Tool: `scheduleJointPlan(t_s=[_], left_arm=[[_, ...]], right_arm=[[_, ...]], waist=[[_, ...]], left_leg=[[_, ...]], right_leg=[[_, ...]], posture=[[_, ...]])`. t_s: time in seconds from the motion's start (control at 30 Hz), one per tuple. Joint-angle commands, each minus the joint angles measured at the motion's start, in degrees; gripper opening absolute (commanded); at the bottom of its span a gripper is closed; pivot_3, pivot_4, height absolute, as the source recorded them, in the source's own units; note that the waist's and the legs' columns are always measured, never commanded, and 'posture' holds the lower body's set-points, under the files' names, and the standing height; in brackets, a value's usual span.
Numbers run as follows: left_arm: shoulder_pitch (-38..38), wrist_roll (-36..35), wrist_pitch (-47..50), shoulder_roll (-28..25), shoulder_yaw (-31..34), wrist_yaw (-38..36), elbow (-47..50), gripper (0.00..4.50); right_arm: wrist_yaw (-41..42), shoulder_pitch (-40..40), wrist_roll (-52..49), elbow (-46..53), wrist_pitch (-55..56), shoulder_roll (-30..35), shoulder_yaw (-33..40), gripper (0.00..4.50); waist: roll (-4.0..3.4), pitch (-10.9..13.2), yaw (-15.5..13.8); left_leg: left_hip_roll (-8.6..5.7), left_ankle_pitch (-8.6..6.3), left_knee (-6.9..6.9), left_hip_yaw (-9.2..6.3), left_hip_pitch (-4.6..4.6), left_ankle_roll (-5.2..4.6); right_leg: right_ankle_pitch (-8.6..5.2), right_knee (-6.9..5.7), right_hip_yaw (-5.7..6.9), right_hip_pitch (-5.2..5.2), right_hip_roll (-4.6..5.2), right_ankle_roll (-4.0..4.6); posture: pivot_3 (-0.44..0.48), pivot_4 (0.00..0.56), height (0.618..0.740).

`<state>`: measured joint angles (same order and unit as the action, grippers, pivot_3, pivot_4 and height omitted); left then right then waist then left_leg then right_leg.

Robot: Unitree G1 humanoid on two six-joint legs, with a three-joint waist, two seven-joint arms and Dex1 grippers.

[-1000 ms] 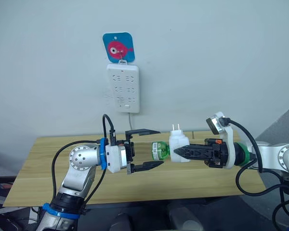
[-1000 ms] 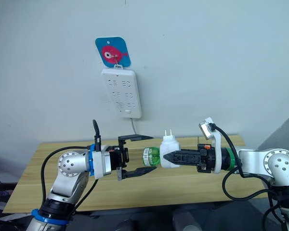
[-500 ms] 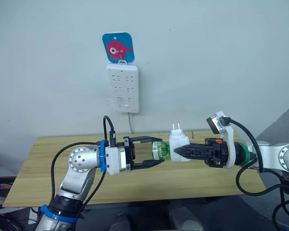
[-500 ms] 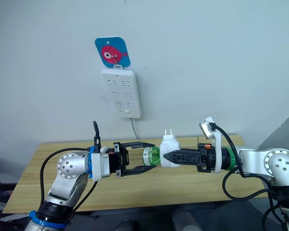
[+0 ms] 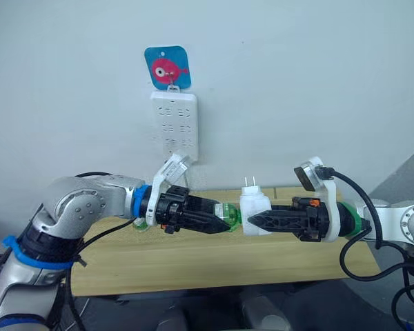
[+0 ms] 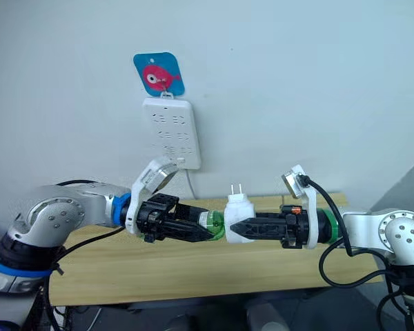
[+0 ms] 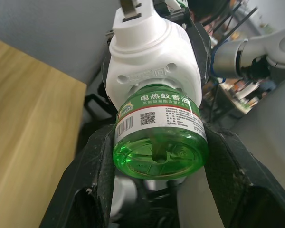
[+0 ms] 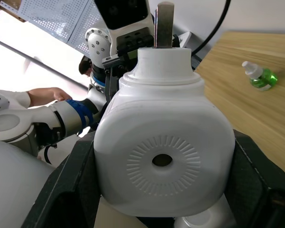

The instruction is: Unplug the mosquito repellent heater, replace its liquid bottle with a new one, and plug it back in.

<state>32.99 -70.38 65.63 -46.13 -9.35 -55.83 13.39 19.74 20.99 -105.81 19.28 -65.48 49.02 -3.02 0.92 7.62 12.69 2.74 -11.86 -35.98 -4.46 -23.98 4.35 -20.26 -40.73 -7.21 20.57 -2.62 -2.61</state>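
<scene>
The white mosquito repellent heater (image 5: pixel 254 205) hangs in the air above the table, prongs up, with my right gripper (image 5: pixel 251 221) shut on its body. Its green liquid bottle (image 5: pixel 228 214) sticks out sideways from the heater toward my left arm. My left gripper (image 5: pixel 219 216) is shut on that bottle, one black finger (image 7: pixel 97 175) on each side of it. In the left wrist view the bottle (image 7: pixel 159 137) still sits in the heater (image 7: pixel 154 52). A second small green bottle (image 8: pixel 258 75) with a white tip stands on the table.
A long white power strip (image 5: pixel 174 126) hangs on the wall under a blue fish hook (image 5: pixel 167 67), above and left of both grippers. The wooden table (image 5: pixel 193 262) runs below both arms. A person's hand (image 8: pixel 42 95) shows in the right wrist view.
My left gripper has rolled over and gone from open around the green bottle to shut on it, and its elbow has swung out to the left. The right gripper and heater have barely moved.
</scene>
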Motion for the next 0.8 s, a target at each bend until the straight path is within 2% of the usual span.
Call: scheduleJointPlan(t_s=[0.03, 0.23, 0.27, 0.33, 0.4, 0.53, 0.6, 0.67, 0.8], left_arm=[[-0.4, 3.5, -1.8, 0.1, 4.1, 1.6, -1.2, 2.26], [-4.3, 13.8, -12.0, -1.6, 3.0, -5.3, 4.1, 4.23], [-5.3, 14.9, -14.0, -2.4, 3.0, -8.4, 5.0, 4.48], [-7.8, 16.8, -17.8, -2.9, 5.0, -10.4, 6.1, 4.50], [-9.5, 18.2, -20.8, -2.0, 7.5, -9.5, 6.1, 4.50], [-16.8, 29.9, -39.0, -1.5, 10.4, -12.4, 6.3, 4.50], [-20.9, 32.3, -44.3, -1.1, 11.7, -13.9, 6.9, 4.50], [-24.6, 37.3, -55.8, 0.2, 12.3, -16.7, 6.7, 4.50], [-28.3, 43.8, -74.9, 6.4, 12.3, -17.9, 4.5, 4.50]], right_arm=[[0.4, -0.1, -1.3, 1.4, -0.4, 1.0, 1.0, 2.99], [-0.9, -1.1, -2.4, 1.3, 0.3, 1.0, 1.1, 2.99], [-1.1, -1.2, -2.4, 1.2, 0.4, 1.0, 1.1, 2.99], [-1.1, -1.4, -2.2, 0.9, 0.4, 1.1, 1.2, 2.99], [-1.1, -1.6, -1.9, 0.6, 0.3, 1.2, 1.3, 2.99], [-0.9, -2.0, -1.2, -0.2, 0.4, 1.4, 1.9, 2.99], [-0.8, -2.1, -1.0, -0.4, 0.4, 1.4, 2.1, 2.99], [-0.8, -2.0, -0.8, -0.6, 0.4, 1.3, 2.1, 2.99], [-1.1, -1.5, -0.6, -1.2, 0.6, 0.8, 1.9, 2.99]], waist=[[0.00, 0.0, -0.1], [0.01, 0.0, -0.1], [0.01, 0.0, -0.2], [0.01, 0.0, -0.1], [0.03, 0.0, -0.2], [0.03, 0.0, -0.3], [0.02, 0.0, -0.2], [0.02, 0.0, -0.4], [0.02, 0.0, -0.8]], left_leg=[[0.00, 0.00, 0.01, -0.01, 0.00, 0.00], [0.00, 0.00, 0.01, 0.03, -0.01, 0.00], [-0.01, 0.00, 0.01, 0.04, -0.01, 0.00], [-0.01, 0.00, 0.00, 0.05, -0.01, 0.01], [-0.01, 0.00, 0.01, 0.09, 0.01, 0.00], [0.00, 0.00, 0.01, 0.09, 0.01, 0.00], [0.00, 0.00, 0.04, 0.15, 0.00, 0.01], [0.00, -0.01, 0.05, 0.17, -0.02, 0.01], [-0.02, 0.00, 0.03, 0.20, -0.05, 0.01]], right_leg=[[-0.01, 0.00, 0.00, 0.01, 0.00, 0.02], [-0.02, 0.01, -0.05, 0.00, 0.01, 0.03], [-0.02, 0.01, -0.07, 0.01, 0.01, 0.03], [-0.02, 0.01, -0.07, 0.00, 0.01, 0.03], [-0.02, 0.01, -0.10, 0.00, 0.02, 0.03], [-0.02, 0.04, -0.11, 0.00, 0.04, 0.04], [-0.02, 0.07, -0.16, 0.03, 0.05, 0.04], [-0.02, 0.07, -0.18, 0.05, 0.07, 0.04], [-0.02, 0.08, -0.18, 0.05, 0.14, 0.05]], posture=[[-0.230, 0.086, 0.733], [-0.226, 0.088, 0.733], [-0.226, 0.088, 0.733], [-0.224, 0.089, 0.733], [-0.224, 0.090, 0.733], [-0.221, 0.087, 0.733], [-0.219, 0.087, 0.733], [-0.217, 0.085, 0.733], [-0.214, 0.085, 0.733]])
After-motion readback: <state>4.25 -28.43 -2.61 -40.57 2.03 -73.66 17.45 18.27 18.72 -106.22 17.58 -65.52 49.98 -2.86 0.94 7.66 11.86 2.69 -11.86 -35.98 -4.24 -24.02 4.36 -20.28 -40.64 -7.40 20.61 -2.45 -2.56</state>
